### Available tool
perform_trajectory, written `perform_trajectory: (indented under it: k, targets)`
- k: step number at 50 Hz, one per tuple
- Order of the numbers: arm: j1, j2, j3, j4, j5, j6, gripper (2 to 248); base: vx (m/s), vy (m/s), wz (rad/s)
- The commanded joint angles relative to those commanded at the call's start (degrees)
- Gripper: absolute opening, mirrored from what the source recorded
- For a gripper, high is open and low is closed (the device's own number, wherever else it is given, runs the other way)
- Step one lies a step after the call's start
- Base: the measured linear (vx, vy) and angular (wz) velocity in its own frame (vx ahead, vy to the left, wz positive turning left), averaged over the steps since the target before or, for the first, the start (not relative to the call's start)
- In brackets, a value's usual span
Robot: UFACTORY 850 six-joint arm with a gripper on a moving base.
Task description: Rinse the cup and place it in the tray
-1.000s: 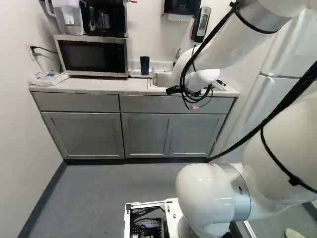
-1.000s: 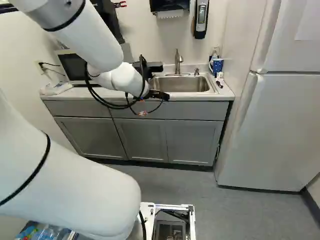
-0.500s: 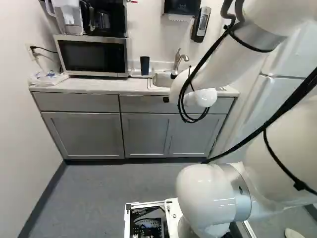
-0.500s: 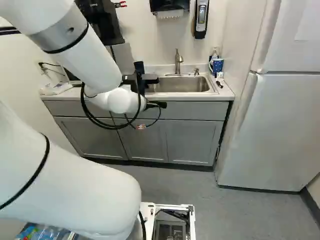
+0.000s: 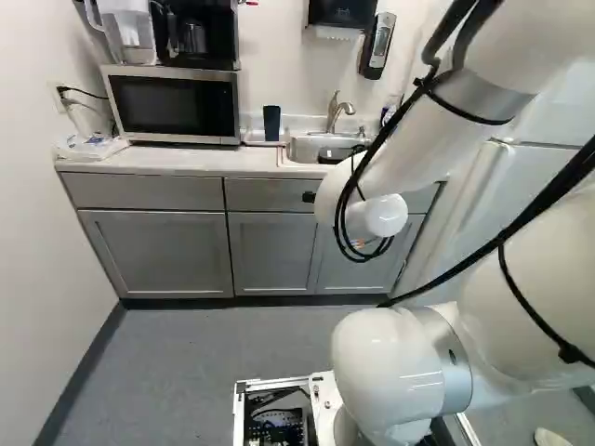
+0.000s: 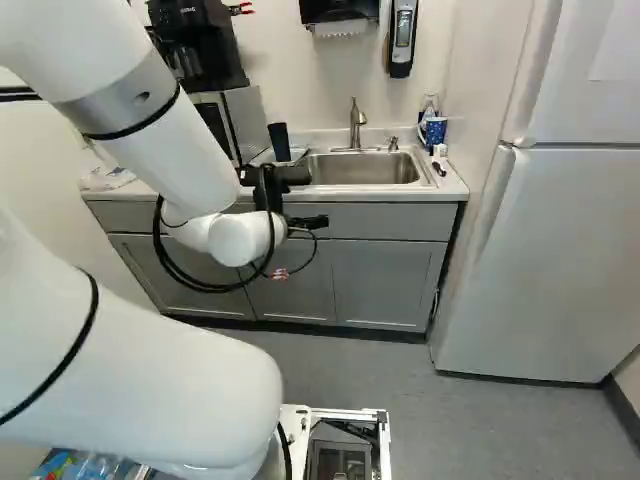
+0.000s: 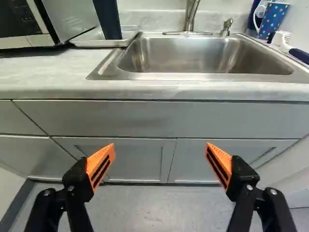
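My gripper (image 6: 289, 176) is ahead of the counter in the right base view, its fingertips hidden there. In the wrist view the gripper (image 7: 160, 147) stands wide open, nothing between its orange pads, facing the cabinet front. The dark blue cup (image 7: 107, 18) stands upright in the shallow tray (image 7: 129, 35), ahead of the gripper and beside the sink. Both base views show this cup (image 5: 271, 123) next to the microwave. The steel sink (image 7: 193, 55) lies beyond the fingers, with the faucet (image 7: 190, 14) behind it.
A spotted blue cup (image 7: 272, 20) and a white-and-blue brush (image 7: 285, 42) stand at the sink's far corner from the tray. The microwave (image 5: 172, 104) is on the counter (image 5: 177, 160). The fridge (image 6: 540, 250) stands at the right of the right base view.
The arm's front part has swung down and back from the counter, and the gripper has come lower and away from the sink. The dark blue cup and the base have not moved.
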Motion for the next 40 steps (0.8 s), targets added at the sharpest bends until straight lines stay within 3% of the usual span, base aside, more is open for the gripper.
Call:
perform_trajectory:
  k: [40]
  targets:
    - [1.3, 0.5, 6.4, -1.1, 10.6, 1.2, 247, 0.0, 0.0, 0.0]
